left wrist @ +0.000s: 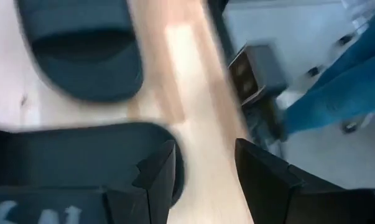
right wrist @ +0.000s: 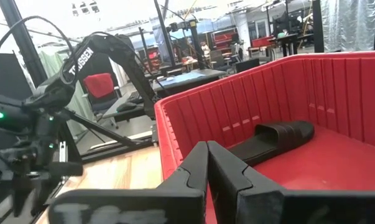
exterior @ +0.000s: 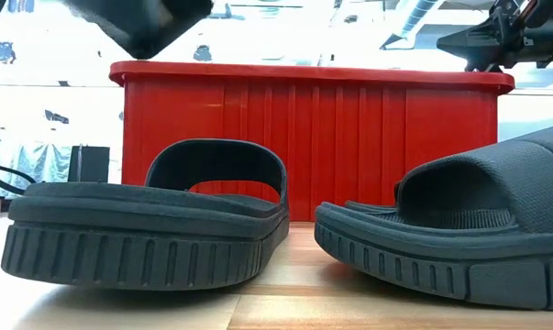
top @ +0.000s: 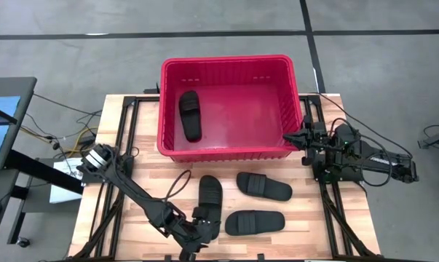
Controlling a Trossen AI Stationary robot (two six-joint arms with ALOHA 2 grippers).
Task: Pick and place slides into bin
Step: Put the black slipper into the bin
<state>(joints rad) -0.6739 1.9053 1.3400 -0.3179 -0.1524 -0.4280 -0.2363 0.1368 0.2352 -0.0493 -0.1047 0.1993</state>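
The left gripper is open, right at the heel end of one slide, which points longways toward the bin. The right gripper is closed.

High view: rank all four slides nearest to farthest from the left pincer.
From the left pincer:
1. Upright slide, right beside it.
2. Front slide, to its right.
3. Angled slide, farther right, nearer the bin.
4. Slide in bin, farthest.
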